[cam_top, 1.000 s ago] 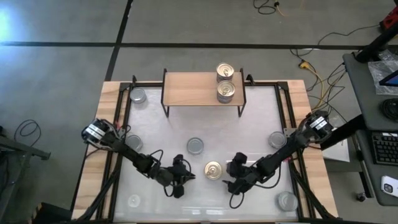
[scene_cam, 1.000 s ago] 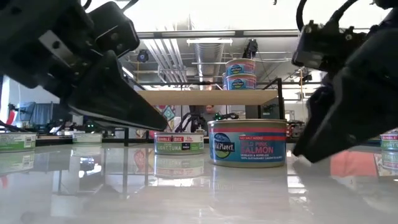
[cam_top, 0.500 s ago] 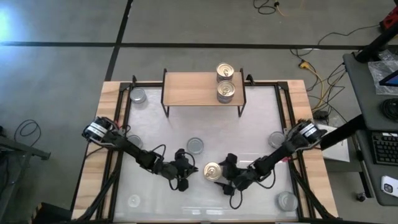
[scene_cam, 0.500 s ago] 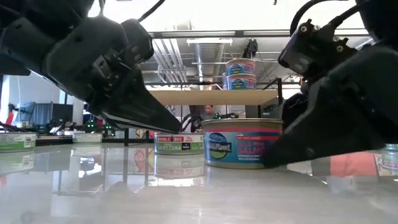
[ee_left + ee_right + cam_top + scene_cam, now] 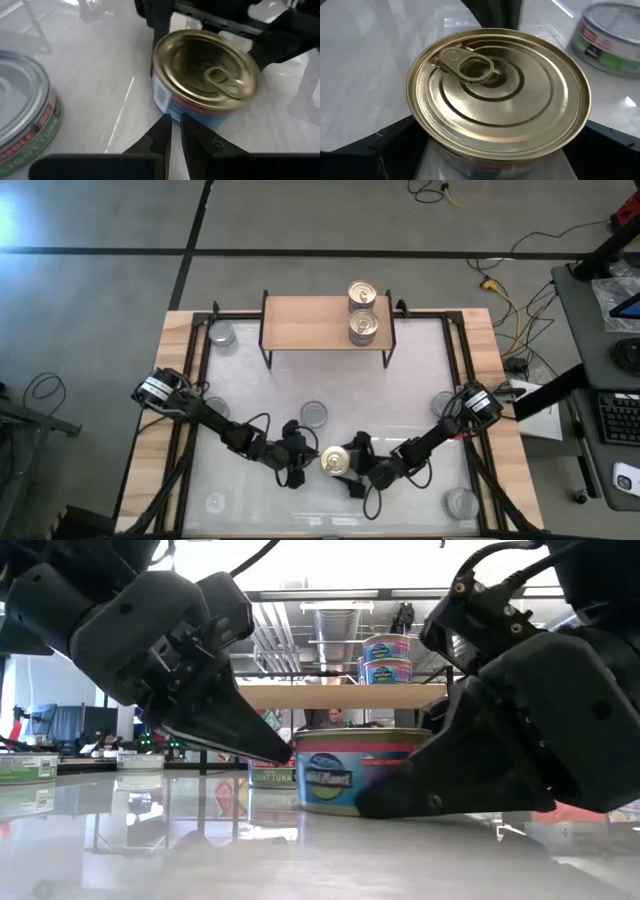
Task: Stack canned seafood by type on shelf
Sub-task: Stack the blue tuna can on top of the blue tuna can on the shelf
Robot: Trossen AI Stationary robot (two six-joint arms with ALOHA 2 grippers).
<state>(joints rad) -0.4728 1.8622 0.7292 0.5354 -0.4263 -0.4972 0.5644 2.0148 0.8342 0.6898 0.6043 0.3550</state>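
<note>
The right pincer [image 5: 352, 467] stands wide open around a gold-top tin [image 5: 335, 461], one finger on each side of its wall; the right wrist view shows the tin [image 5: 499, 97] sitting squarely between the dark fingers, with no squeeze on it yet as far as can be seen. The left pincer [image 5: 297, 467] is closed and empty, its tip just beside the tin's opposite side, perhaps touching it, which seems to steady the tin against sliding.

The tin looks stiff, fairly heavy for its size and smooth-walled, and it rests on a glossy desk [image 5: 400, 380], so it will likely skid if nudged from one side only. The best hold is across the round wall, low beneath the rim; the pull-tab lid offers nothing to grip.

This tin lies near the desk's front middle. A silver-top tin [image 5: 314, 415] sits just behind it, and others stand well apart near the desk's edges, such as the left rear tin [image 5: 222, 334]. The shelf [image 5: 310, 325] stands at the rear, with two gold-top tins [image 5: 362, 312] on its right end, near each other, so this one probably belongs with them.
</note>
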